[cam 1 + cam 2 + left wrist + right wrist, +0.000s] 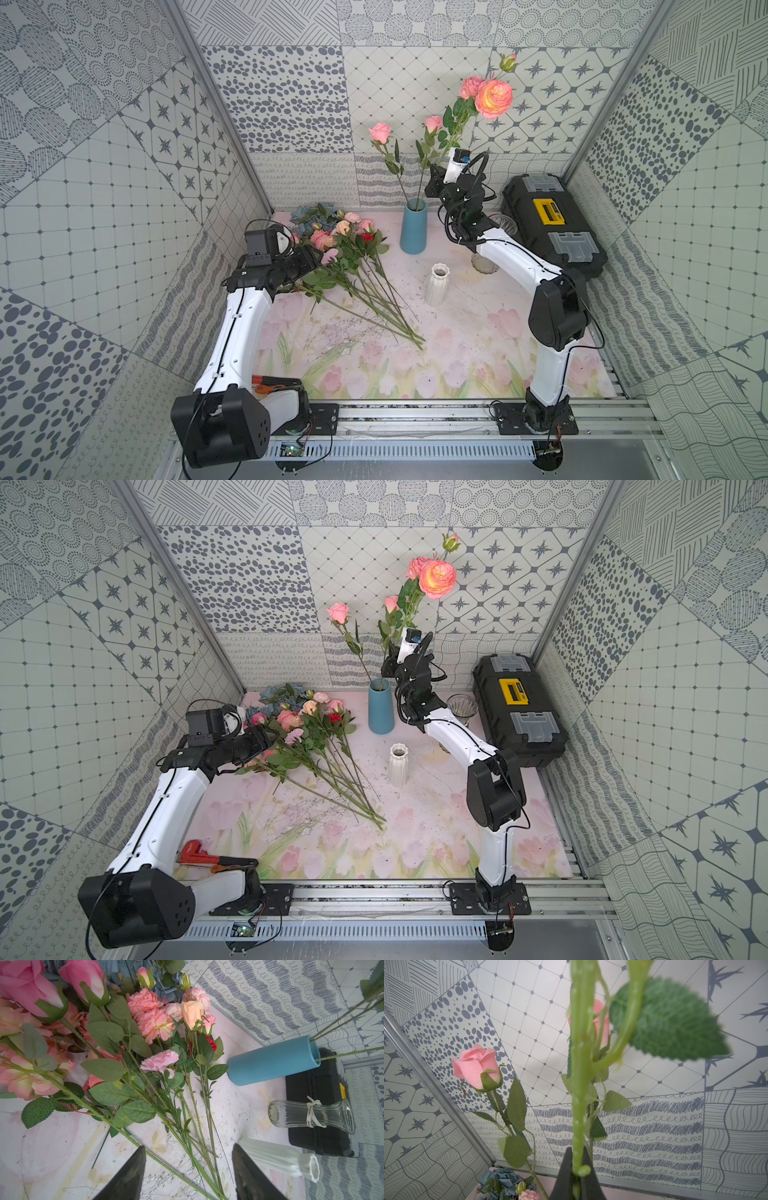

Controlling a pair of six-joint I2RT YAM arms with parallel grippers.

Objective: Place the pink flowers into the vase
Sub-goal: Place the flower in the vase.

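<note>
Seating a salmon-pink spray (494, 99) in the blue vase (413, 232).
Left of it, the left gripper (189, 1146) hangs wide-jawed over heaped pink flowers (345, 253); two roses (380, 132) stand inside; just right, the right gripper (577, 1151) pinches the spray's stem, its foot apparently in the mouth; next, release cleanly.

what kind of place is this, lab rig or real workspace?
Likely a staged robot test cell, not a real room: patterned wall panels, a tulip-print mat, an aluminium rail along the front.
</note>
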